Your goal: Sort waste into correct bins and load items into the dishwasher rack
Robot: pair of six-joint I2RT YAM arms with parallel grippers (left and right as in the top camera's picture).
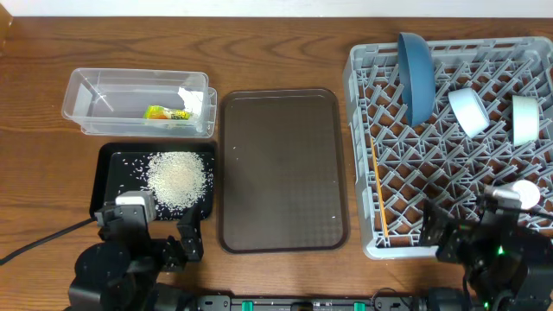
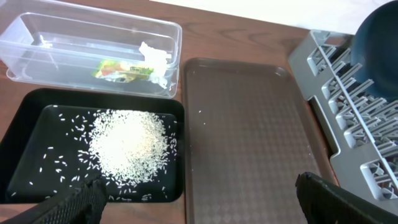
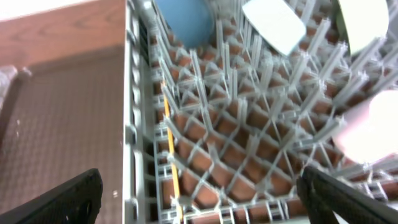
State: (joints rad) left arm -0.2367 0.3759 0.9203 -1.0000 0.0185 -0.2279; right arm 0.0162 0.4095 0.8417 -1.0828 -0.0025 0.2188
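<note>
The grey dishwasher rack [image 1: 458, 246] holds the dark-blue plate [image 1: 415, 76], a white-blue bowl [image 1: 468, 111], a mint-green bowl [image 1: 524, 119], the pink cup [image 1: 523, 194] and a thin wooden stick [image 1: 378, 186]. In the clear tub [image 1: 95, 91] lie the white napkin [image 1: 192, 99] and yellow-green wrapper [image 1: 166, 113]. Rice [image 1: 179, 177] is heaped in the black tray [image 1: 108, 168]. My left gripper [image 2: 202, 202] is open and empty, near the black tray's front edge. Over the rack's front left part, my right gripper [image 3: 205, 199] stands open and empty, the cup [image 3: 373, 127] to its right.
A larger brown serving tray [image 1: 281, 168] lies bare between the bins and the rack. A black cable [image 1: 39, 242] runs over the wooden table at the front left. Both arm bases sit along the table's front edge.
</note>
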